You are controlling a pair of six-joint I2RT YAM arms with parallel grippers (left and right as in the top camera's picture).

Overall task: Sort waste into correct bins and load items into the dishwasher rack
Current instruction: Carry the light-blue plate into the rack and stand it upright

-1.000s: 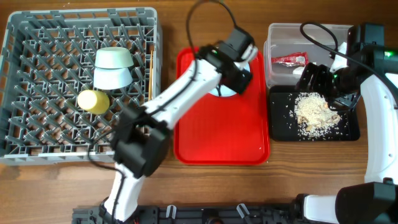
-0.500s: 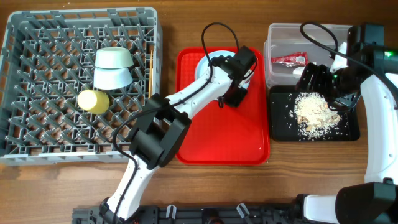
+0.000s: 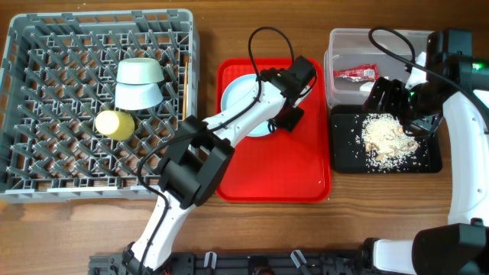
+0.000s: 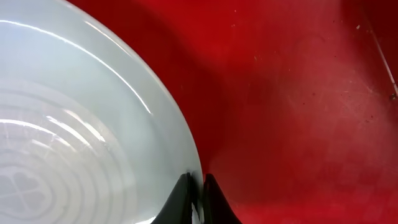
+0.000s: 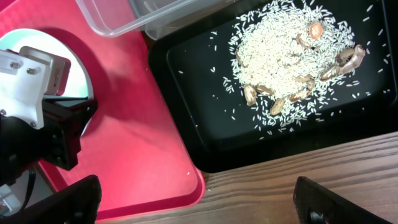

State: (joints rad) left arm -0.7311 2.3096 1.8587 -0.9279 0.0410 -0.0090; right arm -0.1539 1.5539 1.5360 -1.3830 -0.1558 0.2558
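Since the earlier overhead frame, the left arm's wrist has swung from over the top of the red serving tray [image 3: 290, 164] to a lower, more central position. Its jaws have gone from spread to closed, and the pale-blue plate [image 3: 238, 103], then almost hidden beneath the arm, now lies exposed toward the left side of the tray. The right arm is unchanged.

Pose: the left arm reaches from the lower centre of the overhead frame diagonally up and to the right across the tray. The left gripper [image 4: 194, 198] is pinched narrow on the plate's right rim. In the left wrist view, the two dark fingers [image 4: 180, 200] meet the rim at the bottom centre. The right gripper [image 5: 196, 186] is spread wide and holds nothing, and it hangs over the black tray [image 3: 344, 156] at the right of the frame.

Task objects: the plate is round and glossy, with faint concentric rings in its base. Whether it rests flat or is tipped cannot be told. A heap of rice-like leftovers [image 3: 386, 137] lies in the black tray. A red wrapper [image 3: 355, 73] sits in the clear tub [image 3: 344, 42] directly above the black tray. At upper left, the grey rack [image 3: 46, 176] holds two mint-green bowls [image 3: 139, 70] and a yellow cup [image 3: 114, 124].
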